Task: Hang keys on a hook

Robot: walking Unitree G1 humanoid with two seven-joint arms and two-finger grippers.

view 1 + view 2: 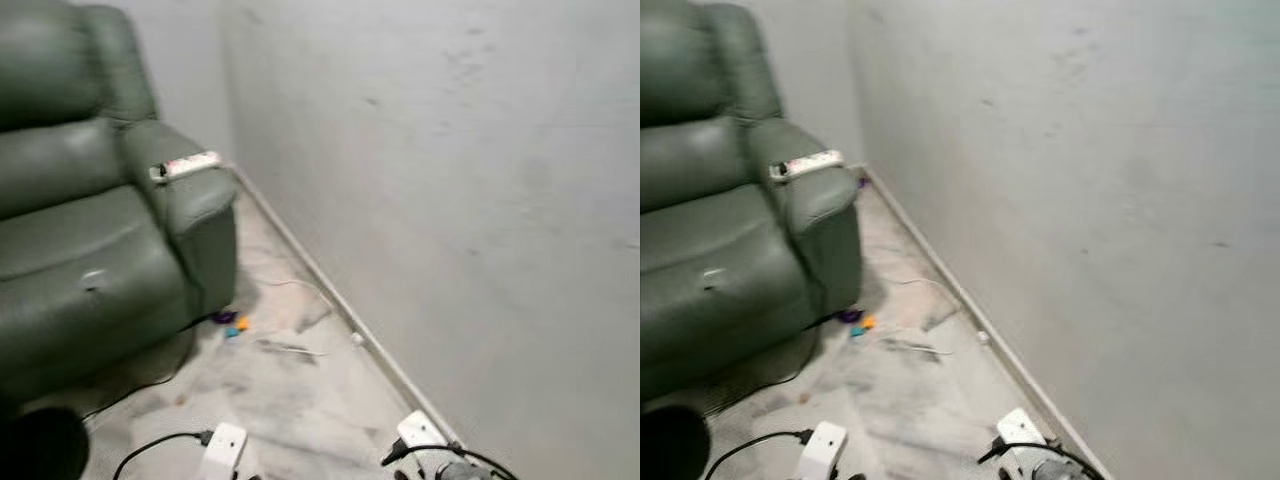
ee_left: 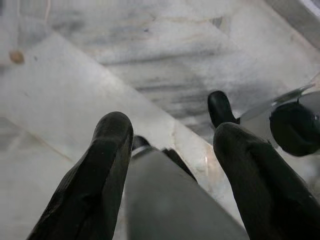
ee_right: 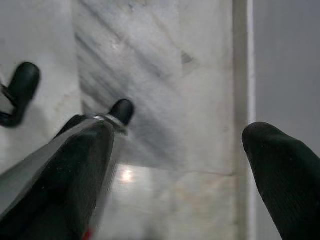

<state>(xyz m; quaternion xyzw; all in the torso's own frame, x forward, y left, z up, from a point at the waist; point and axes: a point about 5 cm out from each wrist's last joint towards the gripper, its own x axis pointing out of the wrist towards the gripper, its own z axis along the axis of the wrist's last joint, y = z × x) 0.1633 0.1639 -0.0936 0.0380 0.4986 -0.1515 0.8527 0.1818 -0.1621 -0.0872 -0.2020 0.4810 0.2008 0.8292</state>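
Grey wall (image 1: 450, 200) fills the right and upper part of the head views, bare and faintly scuffed. Marble-patterned floor (image 1: 300, 400) runs along it, with a pale skirting strip (image 1: 340, 305) at the join.

Green recliner armchair (image 1: 90, 220) takes the left side of the frame. On its near armrest lies a slim whitish object (image 1: 188, 165), too blurred to identify. Small purple and orange bits (image 1: 232, 322) lie on the floor by the chair's lower corner.

Bottom edge of the frame: the two grippers' white wrist-camera mounts, one centre-left (image 1: 224, 447), one centre-right (image 1: 420, 432), each with a black cable trailing off.

Both arms point down at the floor. Left end effector (image 2: 172, 135): fingers spread apart, nothing between them, marble floor beyond; silver arm body sits low between them. Right end effector (image 3: 177, 135): fingers wide apart, holding nothing, floor and skirting strip beyond.

Keys and hook: cannot tell where either is from these views.
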